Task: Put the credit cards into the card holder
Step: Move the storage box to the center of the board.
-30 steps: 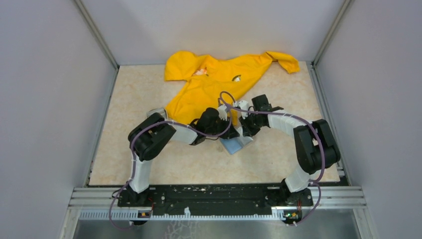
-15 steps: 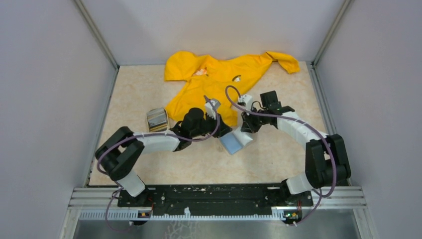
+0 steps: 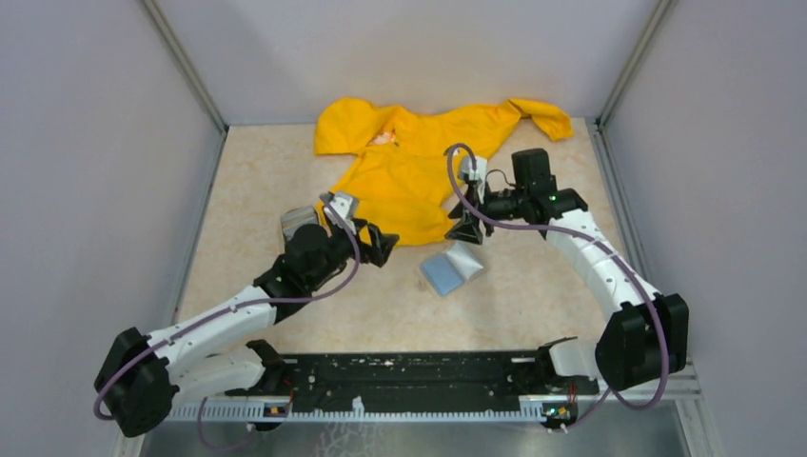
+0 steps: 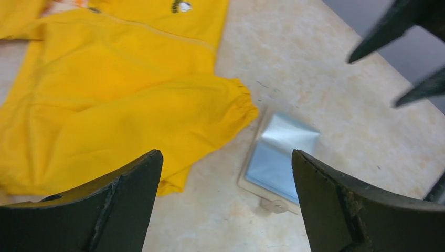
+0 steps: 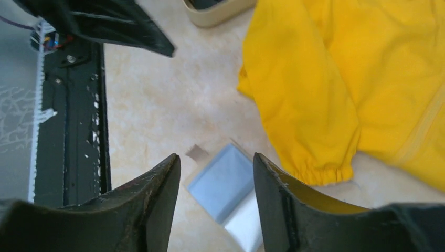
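Biggest thing on the table (image 3: 533,305) is one yellow garment (image 3: 419,162), soft and floppy, spread across the far side with a cuffed sleeve lying just beside the card holder (image 3: 451,269). Of the two arms, the left gripper (image 3: 385,249) has its jaws spread about as wide as they go with nothing between them. The right gripper (image 3: 466,233) hangs over the holder's far edge with its jaws partly apart, also empty. There is one beige tray (image 3: 289,225), tucked behind the left arm near the garment's edge. The single card holder lies flat and unfolded near the middle of the table, bluish clear inside facing up, one flap lifted. I'd judge it light and limp, likely to slide on the smooth top, so one gripper should pin its edge while the other works the pocket. The credit cards (image 3: 303,227) sit in the tray as one stack; I can't count them from here. They look thin, stiff and slick, best pinched by a short edge, one at a time.
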### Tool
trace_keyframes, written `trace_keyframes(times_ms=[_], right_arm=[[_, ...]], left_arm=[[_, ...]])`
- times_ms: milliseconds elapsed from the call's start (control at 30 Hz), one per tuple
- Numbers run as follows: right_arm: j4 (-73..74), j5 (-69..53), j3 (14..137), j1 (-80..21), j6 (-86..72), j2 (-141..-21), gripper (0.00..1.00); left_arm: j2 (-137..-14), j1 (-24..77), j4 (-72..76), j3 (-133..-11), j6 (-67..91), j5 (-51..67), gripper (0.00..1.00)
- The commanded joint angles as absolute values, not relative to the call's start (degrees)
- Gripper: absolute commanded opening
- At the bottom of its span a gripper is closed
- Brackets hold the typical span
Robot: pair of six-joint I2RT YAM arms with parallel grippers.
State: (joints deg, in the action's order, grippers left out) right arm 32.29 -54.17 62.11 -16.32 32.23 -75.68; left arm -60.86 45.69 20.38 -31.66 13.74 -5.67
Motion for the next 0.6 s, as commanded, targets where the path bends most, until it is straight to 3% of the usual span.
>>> trace_keyframes(times_ms=[0,67,233,400,567], right_arm=[[27.0,-70.1,61.1,-16.1,33.9,-72.9,0.55],[23.7,-71.8,58.4,-16.4,32.2,-72.6,0.56],[22.0,-70.4,53.2,-16.4,34.8,-70.2,0.56],[17.3,-68.1,50.6,-16.4,32.6,-67.7,0.55],[16.6,-68.2,50.0,-16.5,32.2,-67.5,0.55]], left_arm=[[-57.2,39.1,8.7,-32.3,10.9,-10.6,0.98],[-58.1,33.6,2.7,-35.4,10.9,-6.6,0.98],[-62.8,32.7,-7.6,-42.7,7.2,-13.2,0.98],[-69.0,30.5,-19.7,-46.9,14.9,-26.9,0.83],[-73.0,26.6,-22.7,-44.9,24.0,-25.5,0.75]])
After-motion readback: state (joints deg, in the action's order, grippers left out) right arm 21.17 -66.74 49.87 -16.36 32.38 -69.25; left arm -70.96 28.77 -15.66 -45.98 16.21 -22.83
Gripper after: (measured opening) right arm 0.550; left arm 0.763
